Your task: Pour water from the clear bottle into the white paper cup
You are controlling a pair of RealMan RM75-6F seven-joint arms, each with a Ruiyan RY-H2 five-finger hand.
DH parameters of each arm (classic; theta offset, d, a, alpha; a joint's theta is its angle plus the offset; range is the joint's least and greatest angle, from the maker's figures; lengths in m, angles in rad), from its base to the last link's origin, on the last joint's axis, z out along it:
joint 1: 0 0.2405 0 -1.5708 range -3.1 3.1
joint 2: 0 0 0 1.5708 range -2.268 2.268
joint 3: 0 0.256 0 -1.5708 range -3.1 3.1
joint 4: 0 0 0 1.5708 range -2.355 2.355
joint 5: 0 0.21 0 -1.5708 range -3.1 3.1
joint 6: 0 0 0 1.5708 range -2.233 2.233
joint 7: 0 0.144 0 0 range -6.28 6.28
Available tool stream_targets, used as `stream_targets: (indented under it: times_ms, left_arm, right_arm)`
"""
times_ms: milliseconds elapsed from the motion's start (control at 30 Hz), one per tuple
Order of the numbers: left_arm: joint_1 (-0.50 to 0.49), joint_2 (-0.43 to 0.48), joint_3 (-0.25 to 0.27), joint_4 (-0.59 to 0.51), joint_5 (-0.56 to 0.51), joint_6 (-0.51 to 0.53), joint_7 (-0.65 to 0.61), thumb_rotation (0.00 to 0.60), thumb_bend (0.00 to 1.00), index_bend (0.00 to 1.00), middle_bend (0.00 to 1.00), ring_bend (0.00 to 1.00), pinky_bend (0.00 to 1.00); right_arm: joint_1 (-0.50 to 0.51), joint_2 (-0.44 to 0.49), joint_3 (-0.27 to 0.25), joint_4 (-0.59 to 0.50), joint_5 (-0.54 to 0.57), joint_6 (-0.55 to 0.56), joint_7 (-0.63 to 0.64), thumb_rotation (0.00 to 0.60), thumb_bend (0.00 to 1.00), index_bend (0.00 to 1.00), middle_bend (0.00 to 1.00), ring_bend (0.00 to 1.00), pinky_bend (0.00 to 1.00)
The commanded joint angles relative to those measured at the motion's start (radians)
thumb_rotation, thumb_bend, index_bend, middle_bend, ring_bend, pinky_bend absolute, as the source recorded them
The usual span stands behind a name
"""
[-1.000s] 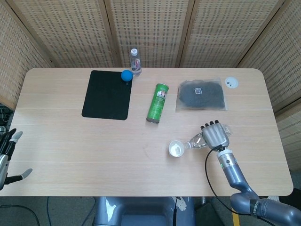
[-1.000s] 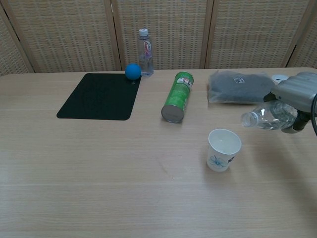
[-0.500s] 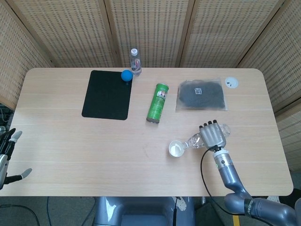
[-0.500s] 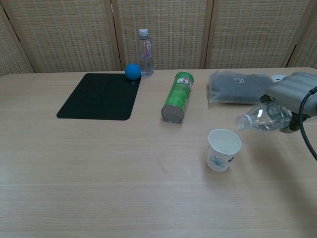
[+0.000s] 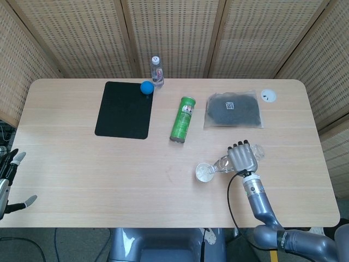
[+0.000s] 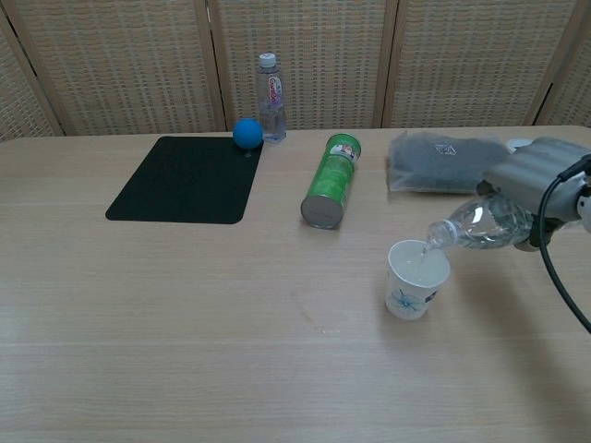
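Note:
My right hand point(image 5: 242, 158) point(image 6: 536, 180) grips a clear bottle point(image 6: 476, 224) point(image 5: 224, 162), tipped on its side with the open neck down over the rim of the white paper cup point(image 6: 416, 278) point(image 5: 203, 172). Water runs from the neck into the cup. The cup stands upright on the table, right of centre and toward the front edge. My left hand point(image 5: 10, 177) shows only in the head view, at the far left above the table's left edge, fingers apart and holding nothing.
A green can point(image 6: 331, 181) lies on its side behind the cup. A dark bag point(image 6: 447, 161) lies at back right, a white lid point(image 5: 268, 96) beside it. A black mat point(image 6: 185, 178), blue ball point(image 6: 247, 133) and second capped bottle point(image 6: 271, 86) sit at back left.
My right hand has moved left with the bottle and tipped it further, bringing the neck over the cup. Water is now flowing into the cup.

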Motion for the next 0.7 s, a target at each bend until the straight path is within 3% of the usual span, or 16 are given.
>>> stream_targets:
  times_ms: [33, 200, 500, 700]
  left_arm:
    - [0.000, 0.000, 0.000, 0.000, -0.001, 0.000, -0.001, 0.600, 0.09, 0.00, 0.00, 0.00, 0.00]
    - [0.000, 0.002, 0.000, 0.000, 0.001, 0.001, -0.003, 0.600, 0.09, 0.00, 0.00, 0.00, 0.00]
    - [0.001, 0.003, 0.001, -0.001, 0.001, 0.002, -0.003, 0.600, 0.09, 0.00, 0.00, 0.00, 0.00]
    - [0.001, 0.001, 0.002, -0.002, 0.001, 0.003, 0.004, 0.600, 0.09, 0.00, 0.00, 0.00, 0.00]
  right_arm:
    - [0.002, 0.000, 0.001, -0.003, 0.009, 0.003, 0.002, 0.600, 0.46, 0.56, 0.60, 0.43, 0.56]
    - [0.005, 0.006, 0.008, -0.008, 0.025, 0.004, 0.018, 0.600, 0.46, 0.56, 0.60, 0.43, 0.56]
    - [-0.015, 0.049, 0.036, -0.027, -0.001, -0.032, 0.229, 0.600, 0.46, 0.56, 0.60, 0.43, 0.56]
    - [-0.046, 0.092, 0.075, -0.038, -0.059, -0.087, 0.522, 0.600, 0.46, 0.56, 0.60, 0.43, 0.56]
